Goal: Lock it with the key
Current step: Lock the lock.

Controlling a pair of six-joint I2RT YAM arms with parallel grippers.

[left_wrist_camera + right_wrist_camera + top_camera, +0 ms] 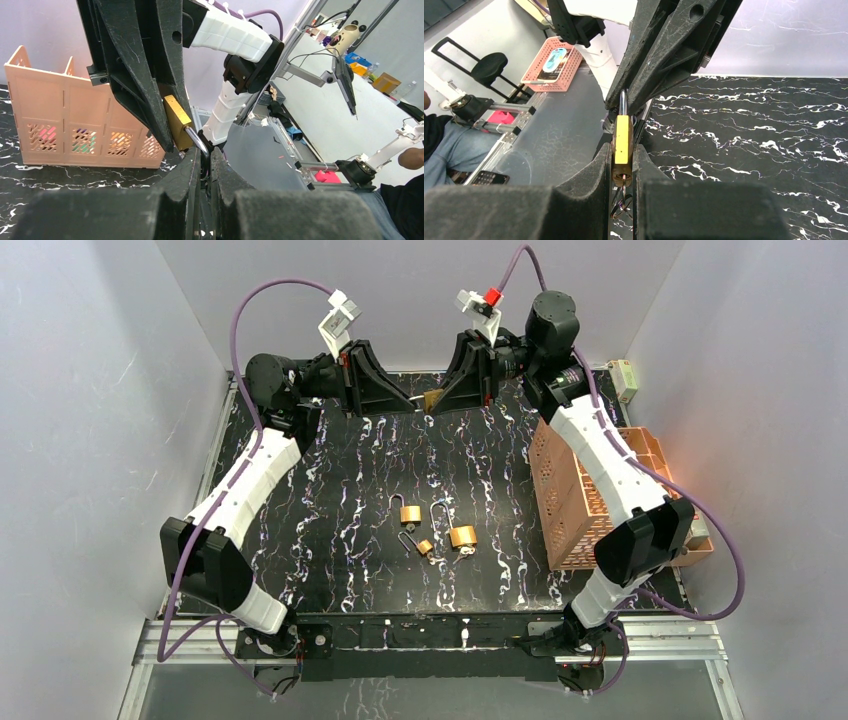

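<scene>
So the right claw [623,151] is clamping the brass padlock [622,132], left claw [204,158] is pinching its shackle [195,139], both hovering above the counter [330,490].

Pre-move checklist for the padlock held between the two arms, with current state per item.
1. Right gripper clamped on the brass padlock body: ok.
2. Left gripper shut on the silver shackle: ok.
3. Shackle seated in the body: cannot tell, the fingers hide the joint.
4. Whether the key is inserted: cannot tell. Only a thin ring shows, hanging below the body.
5. Three loose brass padlocks on the black marbled table lying apart from both arms: ok.
</scene>
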